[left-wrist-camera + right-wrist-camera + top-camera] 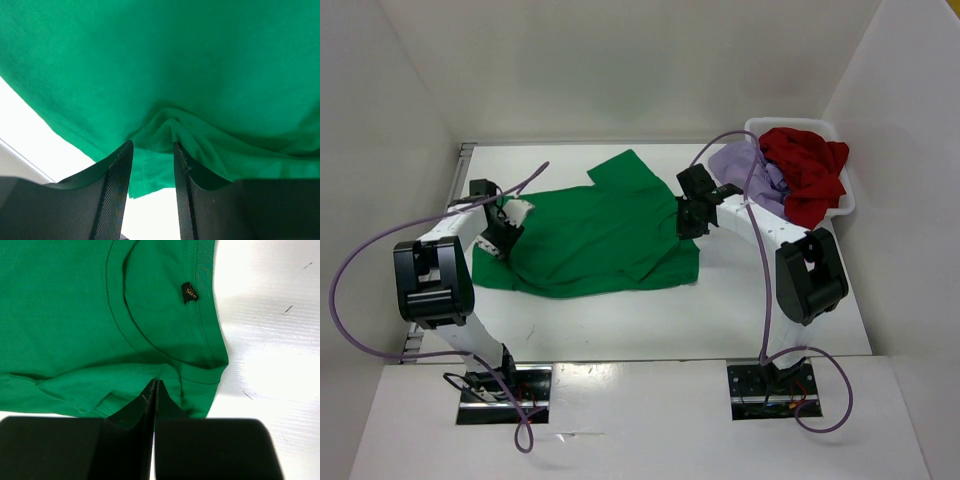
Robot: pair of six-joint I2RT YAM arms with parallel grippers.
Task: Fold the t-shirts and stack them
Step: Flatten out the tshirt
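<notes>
Only the right wrist view shows the green t-shirt's (60,315) size label (189,292) and the right fingers (130,440) pressed together, pinching its edge. The left fingers (117,190) stand spread astride a fold. Overhead, a red t-shirt (805,165) and a lavender t-shirt (740,165) lie in the basket (790,122).

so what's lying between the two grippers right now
The green t-shirt. It is spread out from the left gripper across to the right gripper, with nothing else in that stretch. The top view shows this.
</notes>
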